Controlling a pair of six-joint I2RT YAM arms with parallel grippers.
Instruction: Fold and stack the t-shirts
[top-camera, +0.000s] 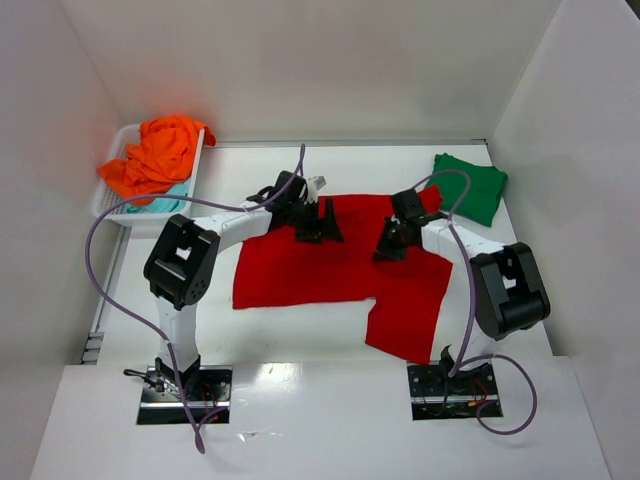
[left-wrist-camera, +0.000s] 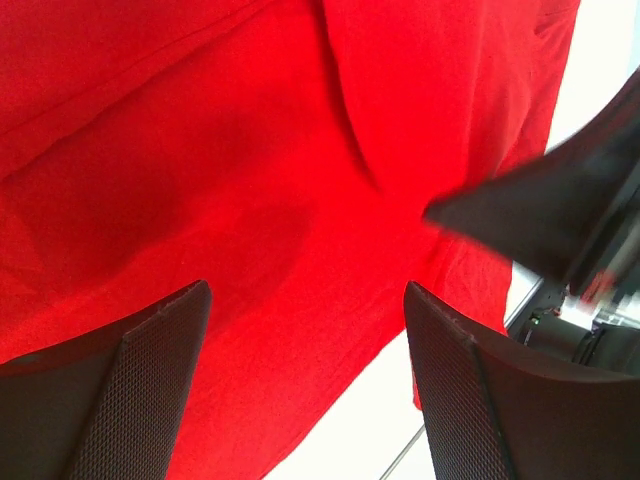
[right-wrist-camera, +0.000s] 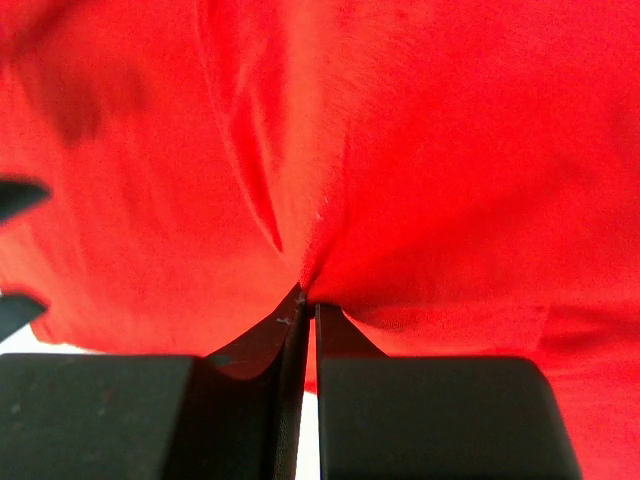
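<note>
An orange shirt (top-camera: 160, 150) and a teal shirt (top-camera: 171, 199) sit in the white basket (top-camera: 104, 203). The left hand (left-wrist-camera: 305, 300) is spread wide over the red shirt (top-camera: 300, 272) on the worktop (top-camera: 300, 340). The right hand (right-wrist-camera: 305, 302) pinches its cloth. The green shirt (top-camera: 472, 186) lies far right.

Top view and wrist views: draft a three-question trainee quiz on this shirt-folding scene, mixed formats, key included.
1. True or false: the right gripper is shut on the red t-shirt.
2. Where does the green t-shirt lie? A) at the near edge B) at the far right C) under the red t-shirt
3. Fill in: the orange t-shirt lies in the white ____.
Key: 1 true; 2 B; 3 basket.
</note>
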